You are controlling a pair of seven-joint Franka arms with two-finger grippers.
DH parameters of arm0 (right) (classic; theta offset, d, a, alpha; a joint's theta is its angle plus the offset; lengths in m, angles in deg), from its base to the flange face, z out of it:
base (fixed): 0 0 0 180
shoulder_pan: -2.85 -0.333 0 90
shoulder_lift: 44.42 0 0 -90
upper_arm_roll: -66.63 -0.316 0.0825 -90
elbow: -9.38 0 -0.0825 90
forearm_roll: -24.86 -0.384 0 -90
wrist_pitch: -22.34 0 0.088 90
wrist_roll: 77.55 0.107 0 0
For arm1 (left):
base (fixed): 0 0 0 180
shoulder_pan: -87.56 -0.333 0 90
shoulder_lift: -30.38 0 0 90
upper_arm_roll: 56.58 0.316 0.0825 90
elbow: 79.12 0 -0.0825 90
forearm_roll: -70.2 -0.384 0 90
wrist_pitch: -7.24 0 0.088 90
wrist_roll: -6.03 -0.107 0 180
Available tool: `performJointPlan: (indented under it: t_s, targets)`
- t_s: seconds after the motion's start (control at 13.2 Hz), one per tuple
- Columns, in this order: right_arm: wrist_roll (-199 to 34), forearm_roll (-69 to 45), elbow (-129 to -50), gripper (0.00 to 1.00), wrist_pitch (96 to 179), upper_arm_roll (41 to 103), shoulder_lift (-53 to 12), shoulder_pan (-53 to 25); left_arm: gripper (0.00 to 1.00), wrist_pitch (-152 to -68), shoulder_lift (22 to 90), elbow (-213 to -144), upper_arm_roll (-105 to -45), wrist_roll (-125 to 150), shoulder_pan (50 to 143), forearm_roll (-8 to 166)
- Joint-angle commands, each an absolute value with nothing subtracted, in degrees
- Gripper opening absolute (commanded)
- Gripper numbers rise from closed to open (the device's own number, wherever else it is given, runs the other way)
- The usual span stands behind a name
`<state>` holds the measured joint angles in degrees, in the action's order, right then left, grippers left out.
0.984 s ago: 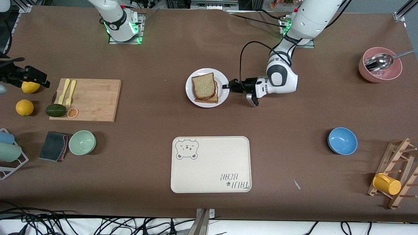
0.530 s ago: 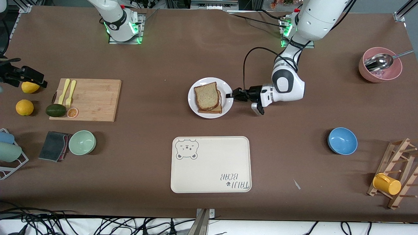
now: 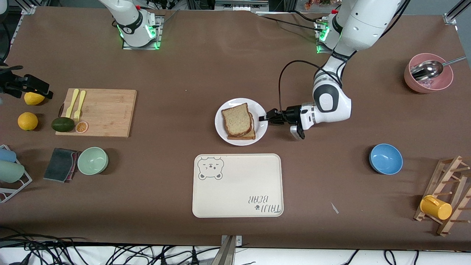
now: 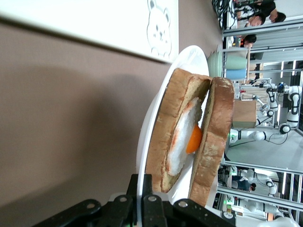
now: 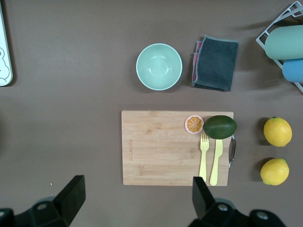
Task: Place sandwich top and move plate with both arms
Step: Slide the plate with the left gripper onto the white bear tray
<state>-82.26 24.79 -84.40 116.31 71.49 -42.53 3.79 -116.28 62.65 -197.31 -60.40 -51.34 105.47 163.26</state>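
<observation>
The white plate (image 3: 224, 131) lies mid-table, a little farther from the front camera than the tray. On it the sandwich top (image 3: 237, 119), a plain tan slice, rests on a lower slice with a fried egg (image 4: 189, 137). The left wrist view shows the top slice (image 4: 218, 127) tilted over the egg, and the plate's rim (image 4: 154, 109). My left gripper (image 3: 264, 118) is shut on the plate's rim at the side toward the left arm's end (image 4: 144, 196). My right gripper (image 5: 137, 196) hangs open and holds nothing, high over the table beside the wooden cutting board (image 5: 175, 149).
A cream bear tray (image 3: 237, 186) lies just nearer the camera than the plate. A blue bowl (image 3: 385, 159), a pink bowl with a scoop (image 3: 428, 77) and a mug rack (image 3: 445, 198) stand toward the left arm's end. A green bowl (image 3: 92, 160), a cloth and lemons lie near the cutting board (image 3: 99, 112).
My left arm has brought the plate and sandwich toward the front camera and the tray, still gripping the rim. The right arm has barely moved.
</observation>
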Motion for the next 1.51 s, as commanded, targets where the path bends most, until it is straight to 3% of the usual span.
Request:
performJointPlan:
  t_s: [0.0, 1.44]
  targets:
    - [-82.03, 25.56, -83.25, 1.0, 115.33, 71.12, -42.23, 3.9, 0.0, -115.72, 65.44, -191.37, -60.71, -46.11, 103.74, 157.85]
    - [-81.86, 27.76, -83.25, 1.0, 115.42, 71.2, -41.35, 4.08, 0.0, -115.19, 80.2, -165.0, -60.27, -30.36, 97.32, 148.43]
